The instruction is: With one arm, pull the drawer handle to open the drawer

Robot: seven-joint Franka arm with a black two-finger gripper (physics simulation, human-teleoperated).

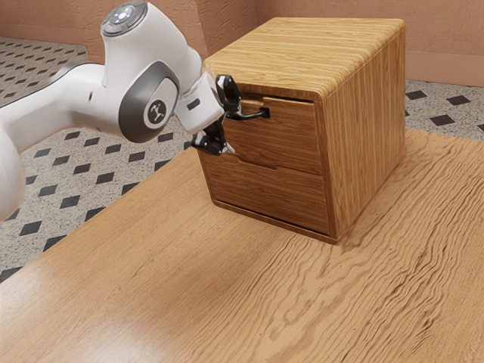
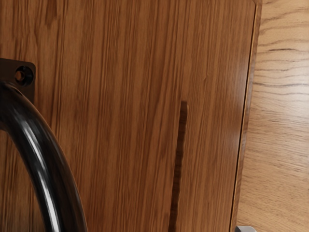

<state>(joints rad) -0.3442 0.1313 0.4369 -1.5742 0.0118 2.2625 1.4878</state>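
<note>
At upper drawer point(image 1: 286, 142) front: pincer point(image 1: 230, 121) wide open, straddling handle point(image 1: 255, 115).

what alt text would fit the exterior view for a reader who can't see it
A white robot arm reaches from the exterior view's left, its black pincer at the black handle of the upper drawer of a two-drawer wooden cabinet. The cabinet stands on a wooden table over a tiled floor.

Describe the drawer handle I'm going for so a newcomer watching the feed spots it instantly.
Find the wooden cabinet on the table; its front has two stacked drawers. On the upper drawer, at the end effector, a glossy black curved handle sticks out. It is the only black fitting on the wood front; the lower drawer shows none.
</note>
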